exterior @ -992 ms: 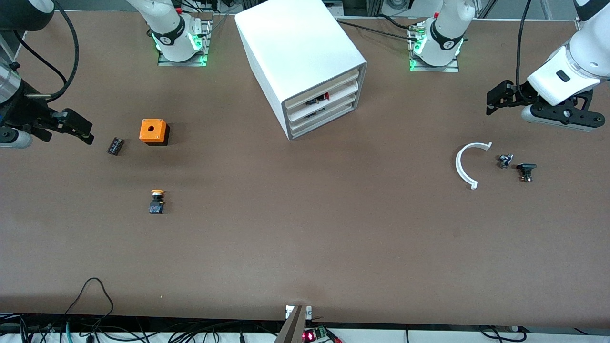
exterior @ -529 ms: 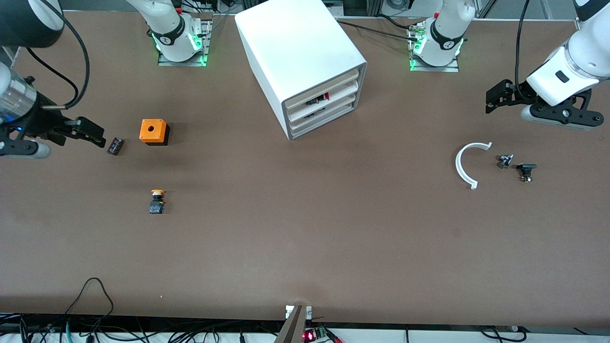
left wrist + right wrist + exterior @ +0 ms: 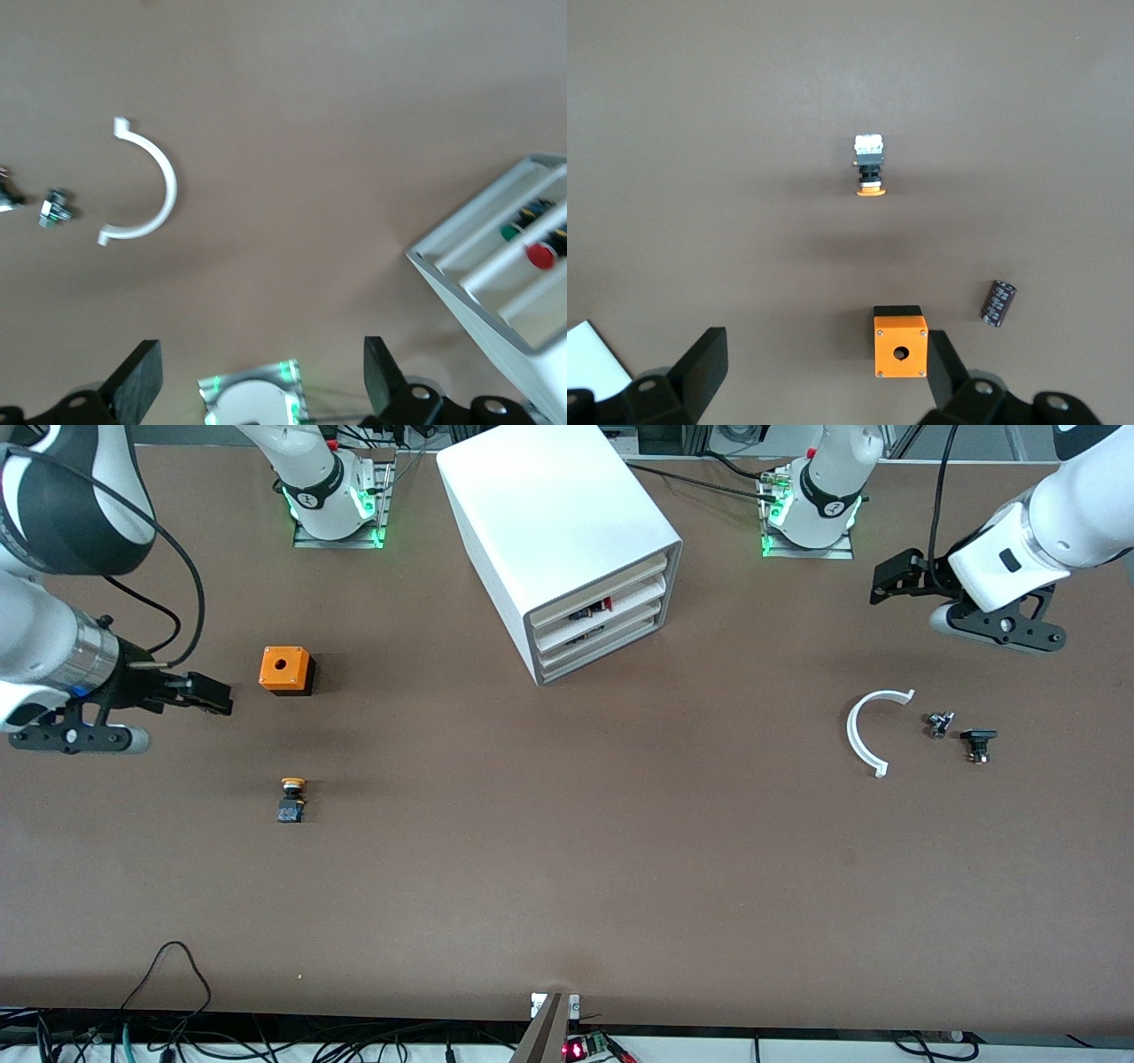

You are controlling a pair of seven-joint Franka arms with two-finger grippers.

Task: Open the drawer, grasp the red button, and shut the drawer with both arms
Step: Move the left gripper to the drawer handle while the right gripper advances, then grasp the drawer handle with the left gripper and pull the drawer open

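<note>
The white cabinet (image 3: 558,531) stands at the table's middle with three tray drawers (image 3: 602,620) pushed in. The button's red cap (image 3: 606,605) shows in the gap over the middle drawer's front, and also in the left wrist view (image 3: 539,255). My left gripper (image 3: 890,577) is open and empty in the air over bare table toward the left arm's end, with the cabinet (image 3: 496,274) in its wrist view. My right gripper (image 3: 213,695) is open and empty, over the table beside the orange box (image 3: 285,670).
The yellow-capped button (image 3: 291,799) lies nearer the camera than the orange box (image 3: 900,353). A black cylinder (image 3: 1000,303) lies by the box, hidden under my right gripper in the front view. A white arc (image 3: 870,730) and two small dark parts (image 3: 939,724) (image 3: 978,743) lie under the left arm.
My right gripper has moved toward the orange box and now covers the black cylinder. My left gripper has moved toward the cabinet. Nothing on the table has moved.
</note>
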